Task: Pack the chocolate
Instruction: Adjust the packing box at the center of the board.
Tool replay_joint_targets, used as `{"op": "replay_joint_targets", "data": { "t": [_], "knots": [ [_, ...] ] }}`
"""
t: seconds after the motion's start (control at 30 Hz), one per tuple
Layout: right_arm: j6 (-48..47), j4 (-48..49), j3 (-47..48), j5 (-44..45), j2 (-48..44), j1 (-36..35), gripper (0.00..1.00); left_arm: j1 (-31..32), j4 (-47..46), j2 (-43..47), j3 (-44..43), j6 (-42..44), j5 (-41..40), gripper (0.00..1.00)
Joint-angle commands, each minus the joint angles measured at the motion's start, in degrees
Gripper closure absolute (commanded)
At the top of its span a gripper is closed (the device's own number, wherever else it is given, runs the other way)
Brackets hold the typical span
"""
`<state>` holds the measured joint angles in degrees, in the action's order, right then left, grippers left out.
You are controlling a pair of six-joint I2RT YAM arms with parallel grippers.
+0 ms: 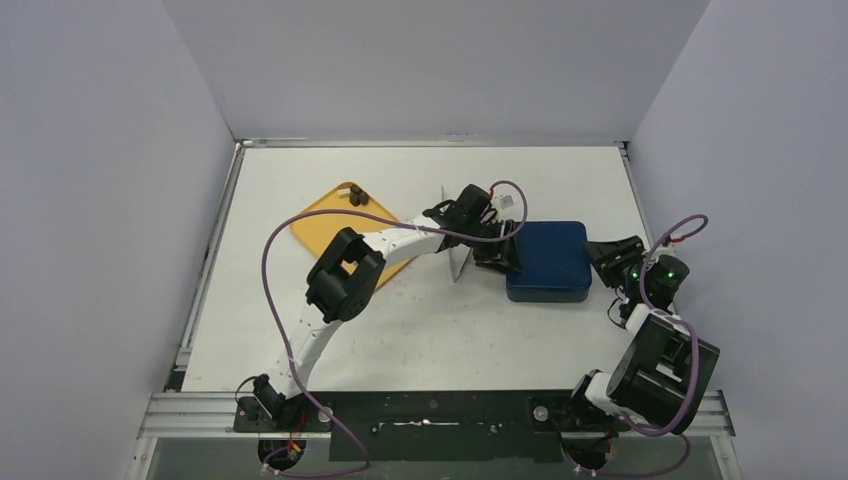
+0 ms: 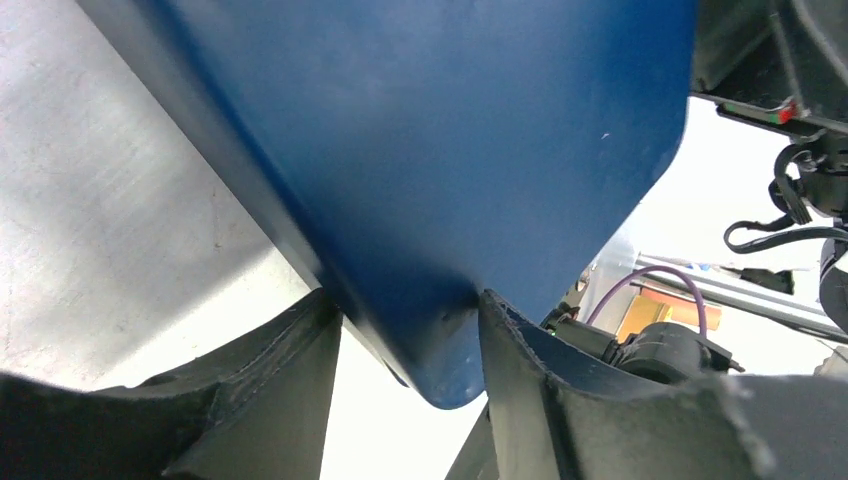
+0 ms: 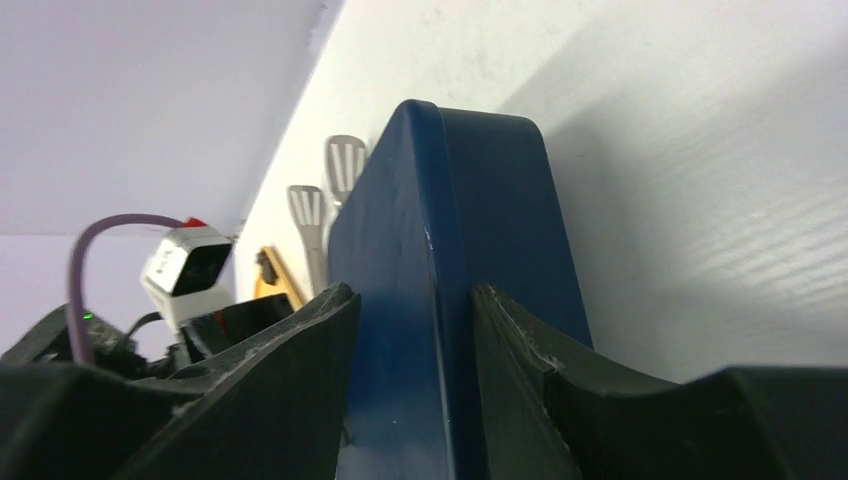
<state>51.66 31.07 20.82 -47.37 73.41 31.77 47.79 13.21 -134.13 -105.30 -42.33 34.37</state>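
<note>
Left gripper: your left gripper (image 2: 407,300) is pinching the edge of the dark blue rounded box (image 1: 550,255) on the side facing the tray, with one black finger pressing each face of the rim.
Right gripper: your right gripper (image 3: 410,295) is clamping the opposite edge of that box, and both fingers are touching it.
Table: the white tabletop (image 1: 420,340) is showing faint scuffs, and a metal rail (image 1: 200,410) is edging its near side.
Room: plain pale lilac walls (image 1: 420,60) are closing you in on three sides.
Tongs: the long silver metal tongs (image 3: 310,225) are lying just beside the box, between it and the tray.
Chocolate: the chocolate (image 1: 358,196) is sitting at the far edge of the flat orange tray (image 1: 325,230), well apart from the box. You are seeing a couple of tiny dark brown pieces, too small for you to tell their shapes.
</note>
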Motion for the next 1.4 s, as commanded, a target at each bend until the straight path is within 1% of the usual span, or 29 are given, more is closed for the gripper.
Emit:
{"op": "replay_joint_targets", "data": {
  "t": [0.0,0.07,0.13,0.2,0.23,0.4,0.6,0.67,0.77,0.83,0.87,0.97,1.0,1.1,1.17,1.27,1.3,1.33,1.37],
  "knots": [
    [-10.57,-21.7,3.68,-6.92,0.62,-3.2,0.54,1.94,-19.15,2.01,-5.18,-4.72,6.13,0.55],
    [-14.91,-26.85,5.28,-3.35,0.37,-3.06,0.53,1.93,-20.44,2.16,-5.62,-6.53,6.93,0.59],
    [-15.92,-28.51,5.58,-1.26,0.81,-2.91,0.52,1.82,-21.39,2.32,-5.78,-7.92,6.96,0.6],
    [-16.49,-29.24,5.52,0.49,1.19,-2.91,0.52,1.89,-22.52,2.63,-5.69,-9.4,6.69,0.52],
    [-16.76,-29.35,5.34,1.02,1.35,-2.86,0.52,1.87,-23.43,2.9,-5.3,-10.22,6.68,0.5],
    [-17.97,-30.19,5.41,2.55,1.51,-2.64,0.52,1.68,-28.93,3.39,-2.51,-15.5,6.98,0.47],
    [-19.02,-30.89,5.56,3.36,1.39,-2.45,0.52,1.0,-39.57,3.09,2.73,-25.97,7.84,0.48],
    [-19.31,-30.89,5.56,3.56,1.31,-2.41,0.52,1.11,-38.61,3.12,2.35,-26.02,7.87,0.49],
    [-18.91,-30.89,5.46,3.78,0.93,-2.41,0.52,1.47,-32.42,2.58,1.08,-23.38,6.8,0.5],
    [-18.66,-30.89,5.53,3.78,0.73,-2.46,0.53,1.68,-32.04,1.73,1.37,-23.66,7.11,0.5],
    [-18.5,-30.89,5.47,3.72,0.62,-2.54,0.53,1.83,-34.1,1.41,2.1,-25.24,7.74,0.5],
    [-18.41,-30.89,5.33,3.52,0.53,-2.77,0.52,2.24,-46.73,0.54,5.22,-34.26,10.22,0.5],
    [-18.43,-30.89,5.4,3.52,0.4,-2.78,0.52,2.29,-47.89,0.46,4.96,-34.97,10.68,0.51],
    [-18.28,-30.89,5.58,3.77,-0.17,-2.79,0.49,2.37,-43.1,0.99,2.85,-31.63,10.27,0.51],
    [-18.26,-30.89,5.78,3.96,-0.2,-2.71,0.48,2.33,-45.42,0.87,2.69,-33.55,11.07,0.51],
    [-18.1,-32.3,5.86,4.3,-0.44,-2.74,0.48,2.46,-48.88,0.67,3.13,-37.81,11.99,0.54],
    [-17.95,-32.3,5.89,4.48,-0.52,-2.75,0.48,2.5,-47.1,0.88,2.92,-36.37,11.61,0.57],
    [-17.93,-32.3,5.9,4.56,-0.61,-2.76,0.48,2.53,-40.94,1.32,1.21,-31.45,10.57,0.58],
    [-17.91,-32.34,5.9,4.57,-0.66,-2.84,0.48,2.73,-30.94,1.74,-1.78,-23.52,7.71,0.58]
  ]
}}
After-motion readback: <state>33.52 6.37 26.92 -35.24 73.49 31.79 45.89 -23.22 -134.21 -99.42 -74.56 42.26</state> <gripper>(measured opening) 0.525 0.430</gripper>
